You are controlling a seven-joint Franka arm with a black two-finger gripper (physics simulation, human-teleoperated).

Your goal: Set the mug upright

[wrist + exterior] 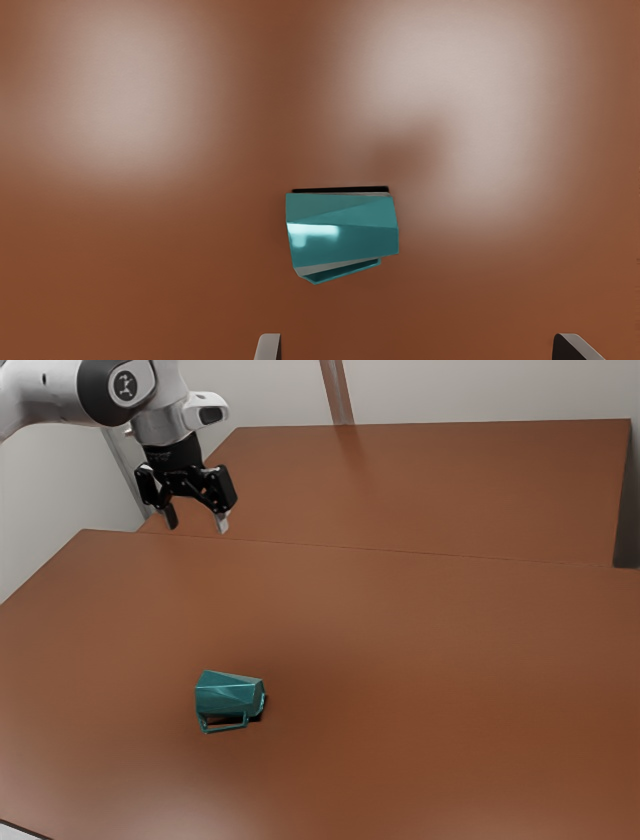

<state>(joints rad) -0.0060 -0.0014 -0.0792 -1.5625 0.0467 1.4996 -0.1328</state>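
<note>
1. The mug (230, 692) lies on its side on the table (420, 660), not upright. Its faceted body could roll or skid if a finger struck it off-centre during an approach.
2. The handle (226, 728) juts out low along the mug's flank, on the side toward the bottom edge of the exterior view. A finger coming down there could catch on it, twisting the mug or leaving the grasp on the handle alone.
3. I cannot tell for sure which end is the mouth. If that were misjudged, the turn could leave the mug upside down.
4. The body looks to narrow toward 1 end, so a squeeze on sloping faces might let it slip out while being lifted or tipped.
5. The gripper (197, 527) hangs well above the table and apart from the mug, its 2 fingers (270, 347) released and spread wide, with nothing grasped. In the wrist view the mug sits nearer the line of 1 finger than the other; lowering without centring could make that finger land on it.
6. Letting go while the base is tilted could topple the mug again.
</note>
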